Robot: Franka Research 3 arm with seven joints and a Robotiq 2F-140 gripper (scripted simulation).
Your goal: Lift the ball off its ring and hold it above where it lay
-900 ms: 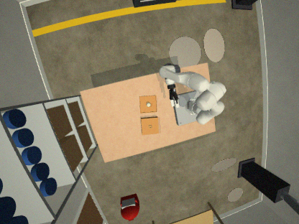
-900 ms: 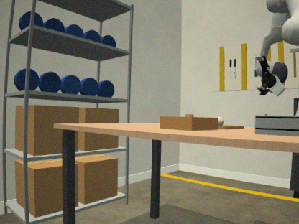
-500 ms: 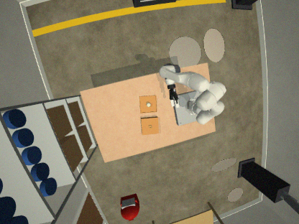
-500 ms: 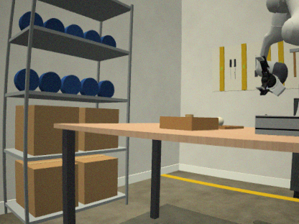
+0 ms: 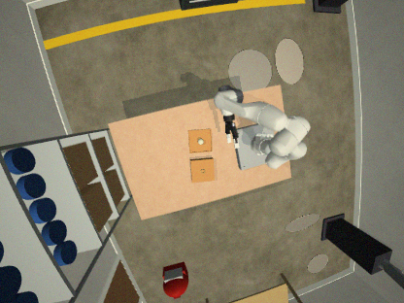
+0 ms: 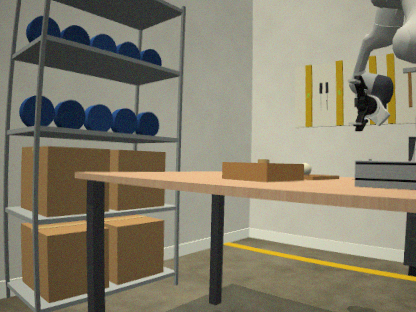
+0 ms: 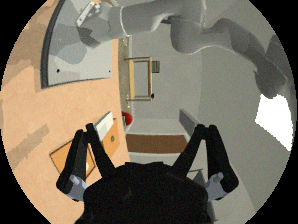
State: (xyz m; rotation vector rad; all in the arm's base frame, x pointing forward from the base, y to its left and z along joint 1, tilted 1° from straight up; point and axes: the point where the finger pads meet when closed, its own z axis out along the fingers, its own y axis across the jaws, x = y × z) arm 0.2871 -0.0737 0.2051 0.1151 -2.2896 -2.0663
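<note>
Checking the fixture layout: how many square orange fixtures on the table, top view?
2. The tray holding the ball lies nearer the yellow floor line; the stand with the empty ring sits right beside it.

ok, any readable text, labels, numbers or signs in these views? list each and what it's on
None readable in any view.
Brown cardboard boxes on the grey metal shelf rack: plain faces, no print.
Yellow wall strips with hanging tools: no lettering visible, small green marks too small to tell.
Yellow floor line: a plain stripe, no characters.
Red object on the floor: no legible marking.
Orange tray and stand: unmarked.
</note>
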